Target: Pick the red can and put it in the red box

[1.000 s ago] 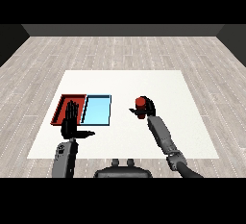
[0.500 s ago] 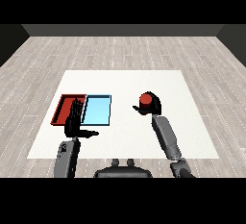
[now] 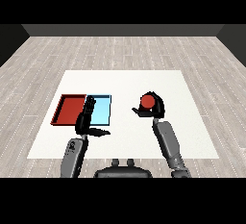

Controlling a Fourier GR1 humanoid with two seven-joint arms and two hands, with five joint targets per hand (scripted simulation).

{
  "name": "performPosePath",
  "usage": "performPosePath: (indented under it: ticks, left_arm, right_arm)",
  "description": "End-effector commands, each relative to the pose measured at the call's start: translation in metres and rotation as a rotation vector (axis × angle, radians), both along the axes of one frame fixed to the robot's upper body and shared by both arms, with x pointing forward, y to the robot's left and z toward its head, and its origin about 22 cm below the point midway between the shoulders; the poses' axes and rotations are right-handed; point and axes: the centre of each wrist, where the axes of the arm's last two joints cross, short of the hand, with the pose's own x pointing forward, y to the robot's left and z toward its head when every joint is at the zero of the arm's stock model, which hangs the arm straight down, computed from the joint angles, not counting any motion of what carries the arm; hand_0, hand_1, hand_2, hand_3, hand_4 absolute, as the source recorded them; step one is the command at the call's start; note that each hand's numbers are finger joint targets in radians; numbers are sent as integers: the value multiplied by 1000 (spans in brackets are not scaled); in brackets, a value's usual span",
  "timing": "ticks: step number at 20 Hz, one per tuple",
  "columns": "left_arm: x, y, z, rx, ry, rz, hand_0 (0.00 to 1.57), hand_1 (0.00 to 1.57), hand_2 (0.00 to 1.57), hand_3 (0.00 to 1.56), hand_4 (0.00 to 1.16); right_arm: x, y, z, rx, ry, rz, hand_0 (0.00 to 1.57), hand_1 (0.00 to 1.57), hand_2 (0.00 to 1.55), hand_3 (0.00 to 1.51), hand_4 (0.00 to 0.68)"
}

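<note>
The red can [image 3: 147,102] is held right of the table's middle, with my right hand [image 3: 154,109] curled round it; only its red top and part of its side show. It hangs above the table. At the left lies the red tray [image 3: 70,109], and the light blue tray [image 3: 101,111] sits against its right side. My left hand [image 3: 87,117] is raised with straight fingers, over the seam between the two trays, holding nothing.
The white table [image 3: 125,83] spreads wide around the trays. Grey wooden floor surrounds it on all sides. Both trays hold nothing.
My right hand has moved slightly right and lifted the red can. The left hand has stayed over the trays, shifting right from the red one to the seam between them.
</note>
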Motion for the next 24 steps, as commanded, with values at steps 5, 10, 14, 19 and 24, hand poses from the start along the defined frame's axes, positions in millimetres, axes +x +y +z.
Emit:
performPosePath:
  ticks: [5,10,14,19,24]
  left_arm:
    - [-1,-30,-7,68,41,-39,0,0,0,0,0]
    - [30,-77,-7,73,95,-50,0,0,0,0,0]
    - [13,-60,-16,67,120,-74,0,0,0,0,0]
    - [21,-77,-35,83,137,-65,0,0,0,0,0]
    - [16,-81,-39,69,194,-92,0,0,0,0,0]
  right_arm:
    - [-16,50,-6,-3,-54,16,1442,1442,1415,1383,634]
    - [-17,51,14,18,-82,16,1436,1436,1427,1397,632]
    - [-21,65,7,26,-102,35,1442,1442,1430,1395,616]
    - [-18,66,7,22,-124,54,1449,1449,1442,1397,647]
    - [-37,83,24,37,-141,72,1472,1472,1445,1393,652]
